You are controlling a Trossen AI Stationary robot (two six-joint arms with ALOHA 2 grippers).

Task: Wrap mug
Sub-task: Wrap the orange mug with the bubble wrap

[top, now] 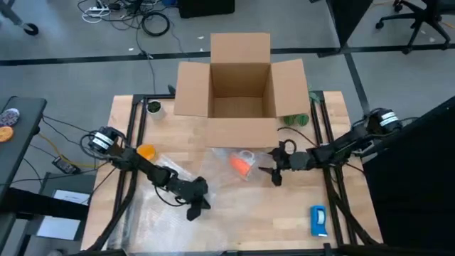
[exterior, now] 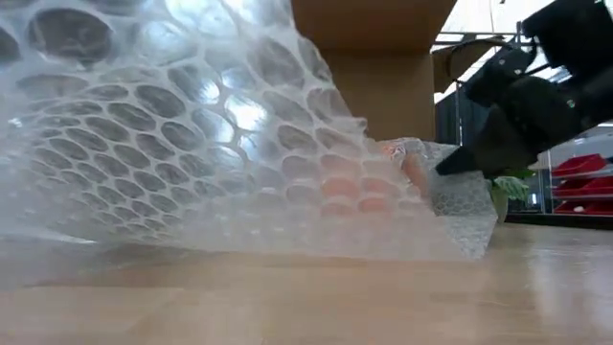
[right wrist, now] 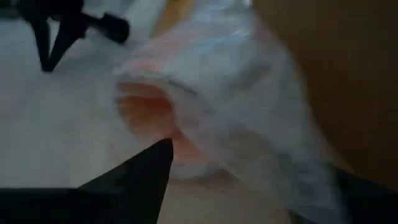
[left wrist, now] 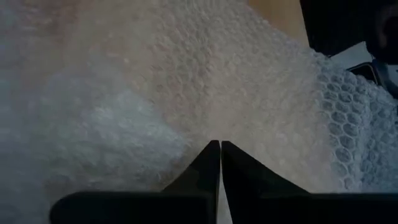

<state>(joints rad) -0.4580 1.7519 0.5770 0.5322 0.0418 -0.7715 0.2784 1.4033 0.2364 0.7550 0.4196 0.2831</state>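
The orange mug (top: 240, 163) lies on its side on the wooden table (top: 298, 213) in front of the cardboard box, with bubble wrap (top: 146, 213) folded over it; its orange shows through the wrap (exterior: 364, 187) in the low view. My right gripper (top: 271, 163) is open at the mug's right, its fingers pointing at the wrapped mug (right wrist: 149, 109). My left gripper (top: 195, 208) is shut on the wrap to the mug's near left. The sheet (exterior: 192, 134) rises high toward the table's left. My left gripper pinches the bubble wrap (left wrist: 214, 134) between the tips of its two shut fingers; an edge or a fold, one layer or several, I cannot tell. The sheet slopes down from this hold to the wrapped mug. My right gripper's lower fingertip (right wrist: 160, 149) stands at the wrapped mug; I cannot tell whether it touches.
The open cardboard box (top: 240, 85) stands at the far middle. A flat blue-and-white object (top: 318, 220) lies near the right front. An orange thing (top: 146, 151) sits by the left arm. A green item (top: 295, 119) lies right of the box.
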